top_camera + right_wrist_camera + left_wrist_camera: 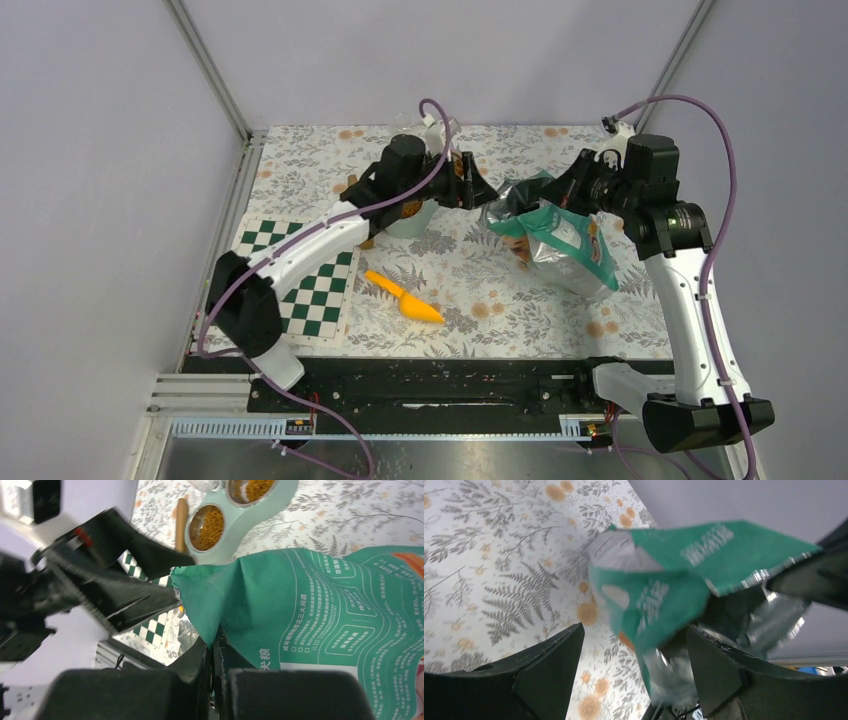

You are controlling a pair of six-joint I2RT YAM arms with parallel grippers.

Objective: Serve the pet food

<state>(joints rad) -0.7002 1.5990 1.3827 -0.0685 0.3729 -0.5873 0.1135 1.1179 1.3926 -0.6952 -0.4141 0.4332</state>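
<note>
The pet food [209, 522] lies as brown kibble in both cups of a mint double bowl [231, 534], which my left arm mostly hides in the top view. A teal-and-silver bag [565, 240] hangs tilted above the mat, and my right gripper [212, 645] is shut on its folded top edge [220, 595]. My left gripper [634, 630] is open at the bag's mouth. The bag's [664, 595] teal rim stands between its wide-apart fingers [554, 665], touching neither. In the top view the two grippers face each other, left [480, 190] and right [555, 195].
An orange scoop [405, 298] lies on the floral mat in front of the bowl. A green checkered mat [310, 290] sits at the left under my left arm. A brown stick [181, 522] lies beside the bowl. Walls close in the back and both sides.
</note>
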